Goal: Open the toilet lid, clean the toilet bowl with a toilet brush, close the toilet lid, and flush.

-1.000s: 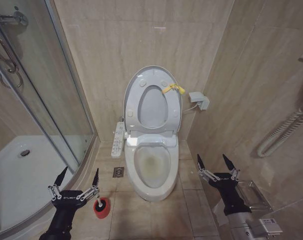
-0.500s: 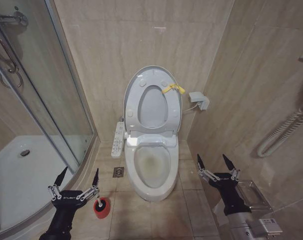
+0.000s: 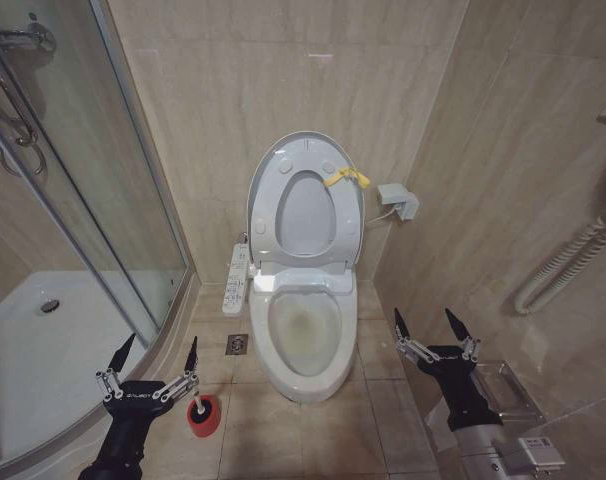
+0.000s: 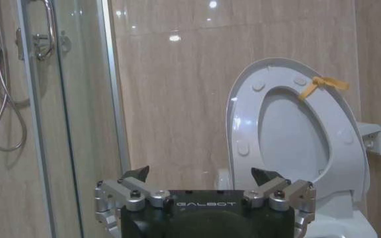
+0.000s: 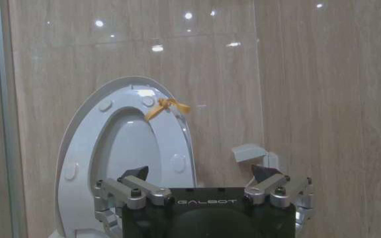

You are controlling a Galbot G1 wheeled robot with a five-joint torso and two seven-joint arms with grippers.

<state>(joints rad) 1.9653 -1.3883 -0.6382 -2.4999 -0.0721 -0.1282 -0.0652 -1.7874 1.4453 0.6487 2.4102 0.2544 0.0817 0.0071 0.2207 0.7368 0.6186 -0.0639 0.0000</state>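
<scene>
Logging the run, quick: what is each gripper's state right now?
Left gripper: open, holding nothing, above the toilet brush.
Right gripper: open, holding nothing, right of the toilet bowl.

Beige marble-look tile wall (image 3: 283, 90) behind and on the right side; tiled floor (image 3: 283, 430) in the same tone; curved glass shower door (image 3: 73, 190) at left, with white shower tray (image 3: 33, 340) and round drain (image 3: 49, 306) behind it; chrome shower hose (image 4: 2, 99) hangs inside the enclosure; long white button remote panel (image 3: 237, 279) is attached to the left side of the toilet seat; square floor drain (image 3: 237, 345) just in front of it; small white wall box (image 3: 398, 200) with cable at right; white corrugated hose (image 3: 568, 260) along the right wall.
</scene>
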